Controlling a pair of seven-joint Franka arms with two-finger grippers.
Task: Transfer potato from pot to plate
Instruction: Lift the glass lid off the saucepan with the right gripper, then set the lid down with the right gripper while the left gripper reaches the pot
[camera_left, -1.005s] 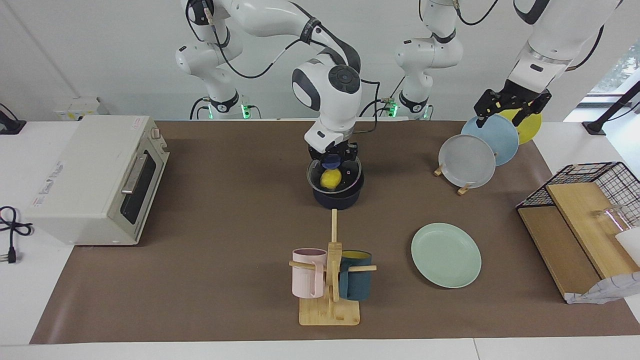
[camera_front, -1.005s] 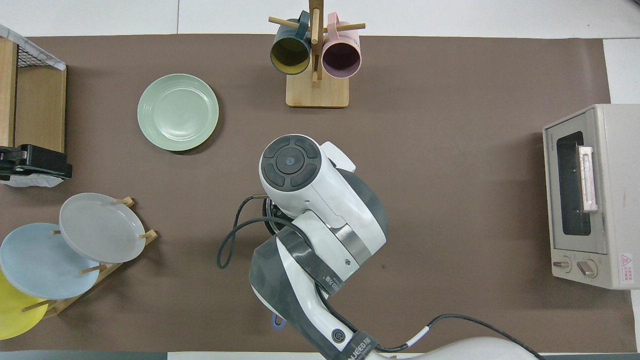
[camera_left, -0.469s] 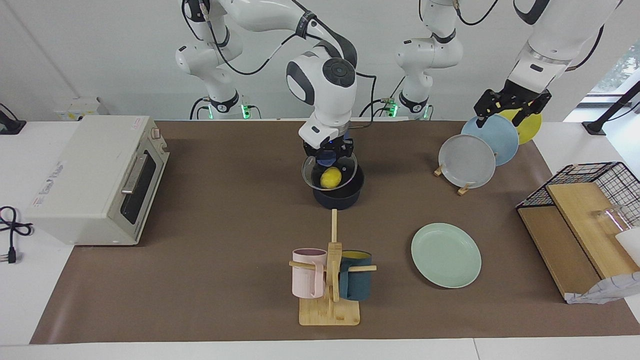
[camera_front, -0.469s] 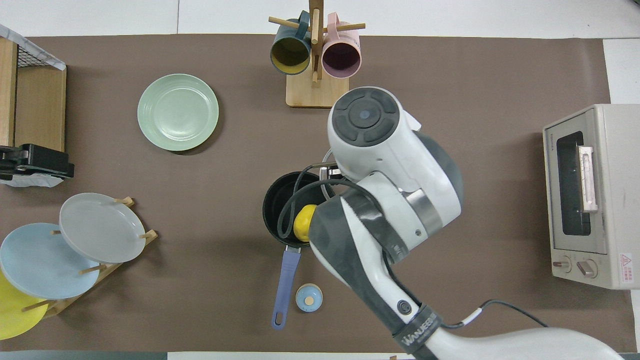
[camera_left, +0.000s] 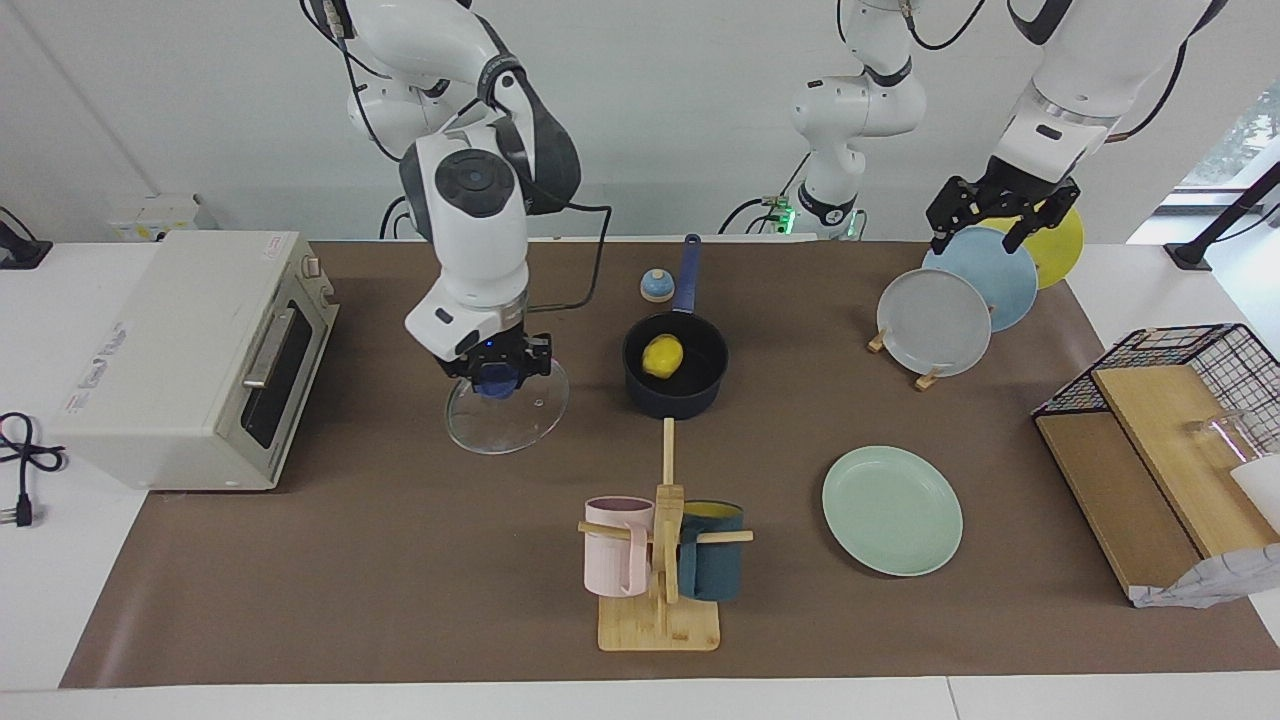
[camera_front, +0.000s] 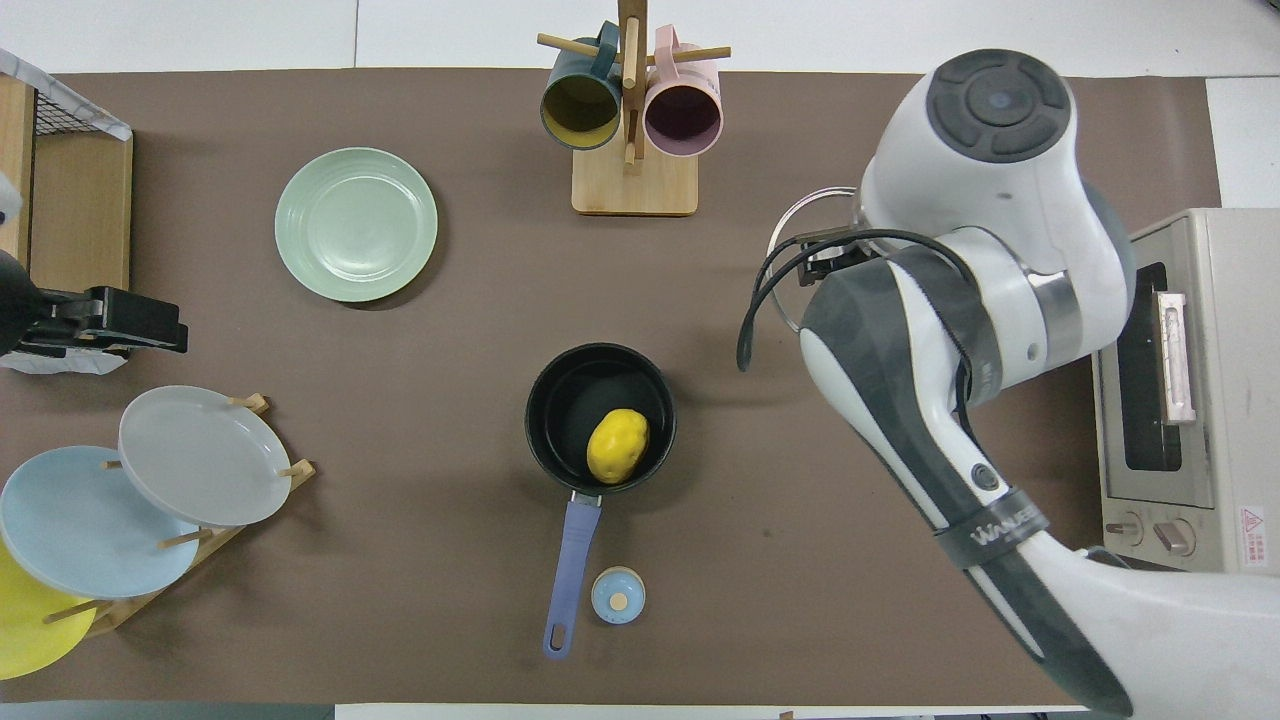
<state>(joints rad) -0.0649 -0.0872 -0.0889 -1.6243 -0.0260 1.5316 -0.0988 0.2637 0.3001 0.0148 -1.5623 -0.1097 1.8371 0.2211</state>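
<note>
Facing view shows the pot (camera_left: 675, 378) uncovered near the middle of the mat, with the potato (camera_left: 662, 356) lying inside it on the black bottom; from overhead the potato (camera_front: 617, 446) sits toward the handle side of the pot (camera_front: 560, 390). The pot's blue handle points toward the robots, and a small blue bell (camera_left: 656, 286) stands just beside that handle. The right gripper (camera_left: 495, 380) is clamped tight on the blue knob of a glass lid (camera_left: 507, 412), holding it over the mat between the pot and the oven (camera_left: 190, 355), toward the right arm's end of the table; the lid tilts, and whether its low edge touches the mat cannot be told. The plate (camera_left: 892, 510) lies flat and bare, farther from the robots than the pot and toward the left arm's end. A mug stand (camera_left: 660, 560) with a pink and a teal mug sits farther from the robots than the pot, almost in line with it. The left gripper (camera_left: 990, 215) is starting to move in over the table with its fingers spread wide beside the plate rack (camera_left: 935, 325), which is toward the left arm's end from the pot, and it holds nothing.
</note>
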